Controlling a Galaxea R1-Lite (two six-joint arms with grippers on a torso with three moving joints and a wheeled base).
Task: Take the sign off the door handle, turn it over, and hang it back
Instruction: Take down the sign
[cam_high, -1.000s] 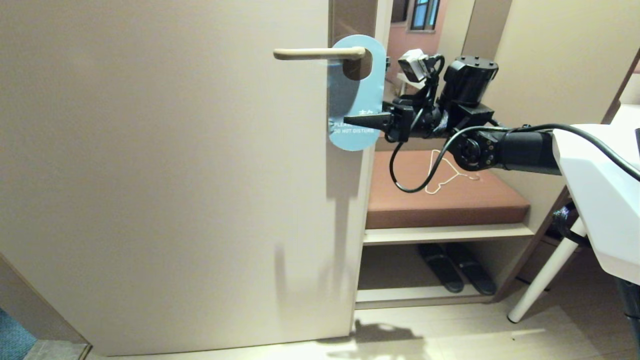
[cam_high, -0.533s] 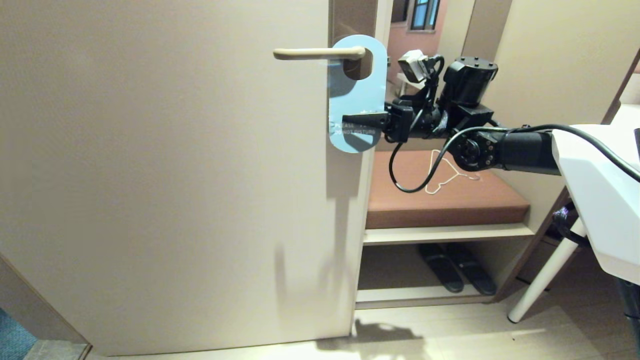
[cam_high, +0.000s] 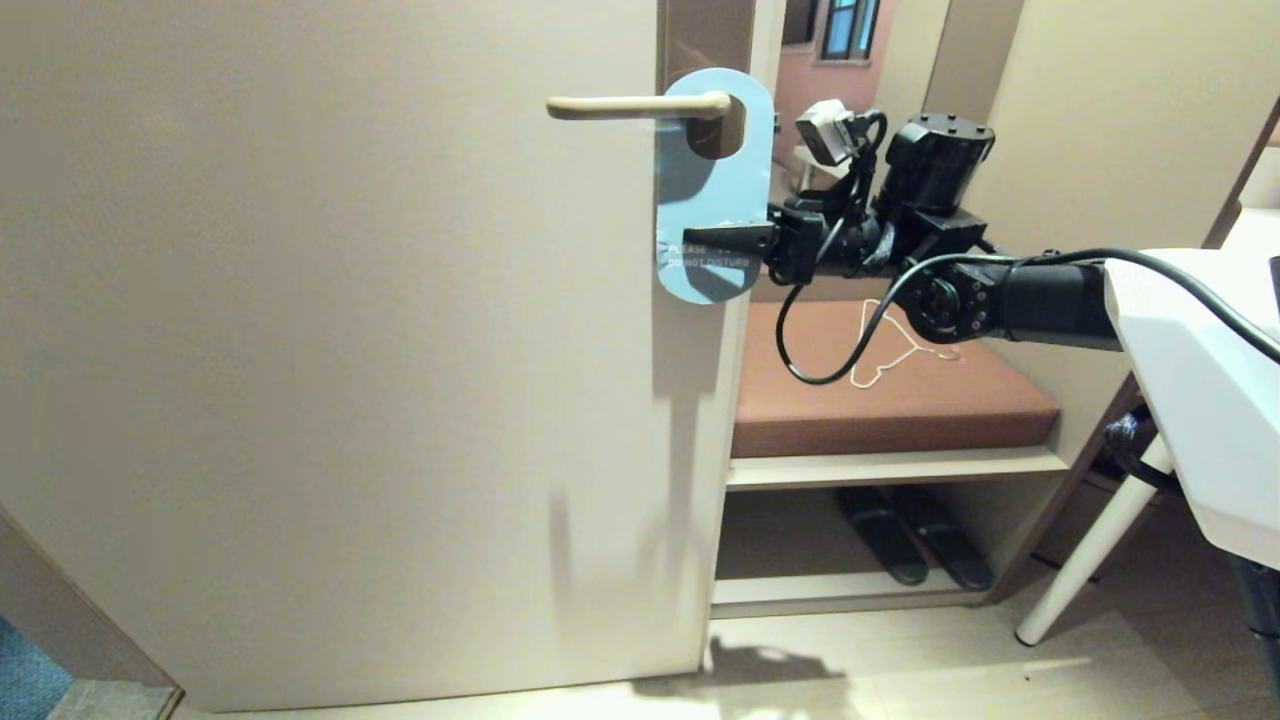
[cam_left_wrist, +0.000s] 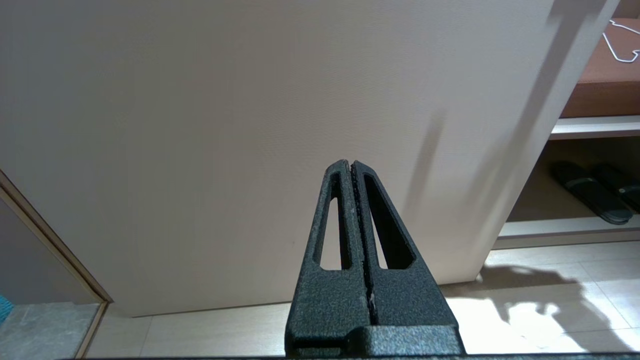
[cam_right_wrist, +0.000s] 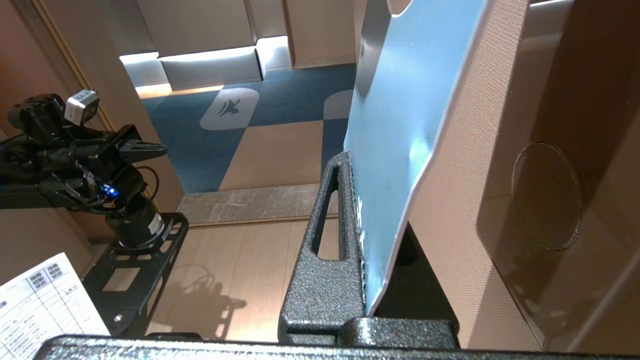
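- The sign (cam_high: 712, 190) hangs by its hole on the door handle (cam_high: 638, 105), flat against the door (cam_high: 330, 350).
- The right gripper (cam_high: 700, 240) reaches in from the sign's right edge, one finger (cam_right_wrist: 327, 250) before the sign's lower part, one behind it.
- Right of the fingers, past the door's edge, a wire hanger (cam_high: 897, 350) lies on a bench (cam_high: 900, 400).
- Slippers (cam_high: 912, 535) sit below the bench.

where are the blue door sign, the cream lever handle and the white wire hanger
blue rounded door sign (cam_high: 712, 190), head view, bare middle of its blue face
slim cream-beige lever door handle (cam_high: 630, 106), head view, middle of the lever
white wire clothes hanger (cam_high: 893, 358), head view, its lower wire
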